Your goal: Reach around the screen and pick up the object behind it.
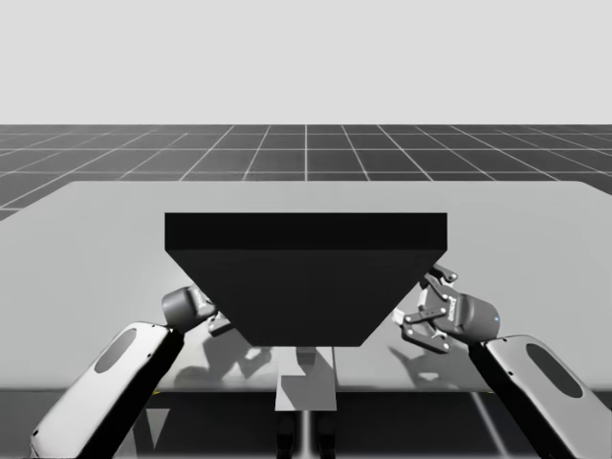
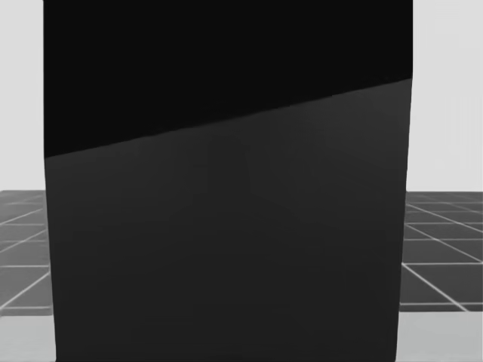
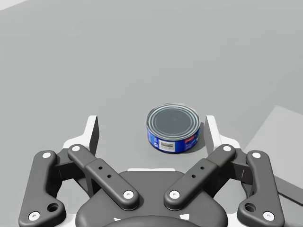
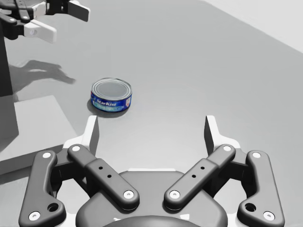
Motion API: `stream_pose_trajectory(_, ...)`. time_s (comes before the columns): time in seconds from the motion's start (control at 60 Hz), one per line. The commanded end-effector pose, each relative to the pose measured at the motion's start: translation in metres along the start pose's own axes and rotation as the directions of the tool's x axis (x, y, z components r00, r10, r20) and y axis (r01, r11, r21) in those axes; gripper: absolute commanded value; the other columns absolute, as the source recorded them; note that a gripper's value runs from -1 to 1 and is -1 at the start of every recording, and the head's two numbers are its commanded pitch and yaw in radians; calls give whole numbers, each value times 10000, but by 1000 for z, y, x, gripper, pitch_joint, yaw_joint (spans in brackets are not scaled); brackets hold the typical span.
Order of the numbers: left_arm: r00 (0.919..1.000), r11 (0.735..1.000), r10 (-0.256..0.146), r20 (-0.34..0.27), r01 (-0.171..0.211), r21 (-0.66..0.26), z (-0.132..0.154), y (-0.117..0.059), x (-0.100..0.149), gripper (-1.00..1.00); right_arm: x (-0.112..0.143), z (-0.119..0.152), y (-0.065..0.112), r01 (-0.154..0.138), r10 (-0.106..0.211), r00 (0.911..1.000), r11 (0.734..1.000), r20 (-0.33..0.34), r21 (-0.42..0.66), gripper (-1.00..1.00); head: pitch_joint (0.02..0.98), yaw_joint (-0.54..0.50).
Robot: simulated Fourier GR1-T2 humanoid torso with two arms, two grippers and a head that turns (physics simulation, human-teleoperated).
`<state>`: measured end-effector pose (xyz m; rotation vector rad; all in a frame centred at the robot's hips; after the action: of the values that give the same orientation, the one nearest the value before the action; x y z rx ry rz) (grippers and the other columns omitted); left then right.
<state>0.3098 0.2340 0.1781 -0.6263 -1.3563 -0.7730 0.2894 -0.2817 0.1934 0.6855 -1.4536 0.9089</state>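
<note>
Count: one screen (image 1: 306, 277), one can (image 3: 173, 128), two grippers, one table (image 1: 96, 249).
Screen: a dark upright block in the middle of the table. From the head camera its front (image 2: 226, 226) spans most of the width, with floor grid at both sides.
High view: places the arms, one at each side of the screen. The left gripper (image 1: 218, 321) is tucked against the screen's left lower edge and the right gripper (image 1: 423, 308) sits just off its right edge.
Can: short, round and blue-sided with a silver top, standing upright on the bare table.
Left wrist view: the robot's left gripper (image 3: 151, 131) has its jaws spread wide. The can lies between the fingers, much nearer one than the other.
Right wrist view: the right gripper (image 4: 151, 130) also has its jaws spread. The can (image 4: 111, 97) stands ahead of it and off to one side, well apart from the fingers.
Extra in right wrist view: the left gripper (image 4: 57, 20) hangs beyond the can with its fingers apart, casting a shadow on the table.
</note>
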Motion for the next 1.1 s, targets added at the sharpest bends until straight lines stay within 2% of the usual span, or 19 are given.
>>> stream_pose_trajectory(0.017, 9969, 9989, 457, -647, -450, 128, -17, 4, -8, -1000, -4, -1, 2, -17, 19, 9999, 9999, -145, 136, -1000, 126, -20)
stream_pose_trajectory(0.083, 9936, 9971, 739, -853, -719, 266, -20, 5, -9, -1000, -5, -1, 3, -14, 16, 9998, 9999, -189, 146, -1000, 132, -16)
stream_pose_trajectory(0.183, 9894, 9959, 883, -1152, -854, 293, -26, 4, -11, -1000, -5, -2, 3, -50, 53, 9997, 9999, -220, 158, -1000, 136, -14)
stream_pose_trajectory(0.4, 9819, 9980, 624, -1790, -623, 64, -45, -10, -18, -1000, -5, -3, 3, -92, 97, 9997, 9997, -221, 221, -1000, 149, -13)
stream_pose_trajectory(0.8, 9637, 9993, 331, -2650, -271, 261, -67, -11, -21, -1000, -7, -2, 4, -180, 190, 9992, 9995, -342, 277, -1000, 167, -17)
stream_pose_trajectory(0.85, 9607, 9996, 262, -2765, -212, 209, -71, -12, -20, -1000, -8, -2, 4, -178, 187, 9992, 9995, -356, 278, -1000, 170, -18)
stream_pose_trajectory(0.967, 9566, 9987, 312, -2899, -414, -293, -79, -19, -18, -1000, -9, -1, 5, -204, 216, 9990, 9993, -391, 307, -1000, 175, -22)
stream_pose_trajectory(1.1, 9490, 9975, 77, -3151, -294, -643, -86, -21, -21, -1000, -9, 0, 4, -221, 234, 9989, 9992, -395, 330, -1000, 182, -29)
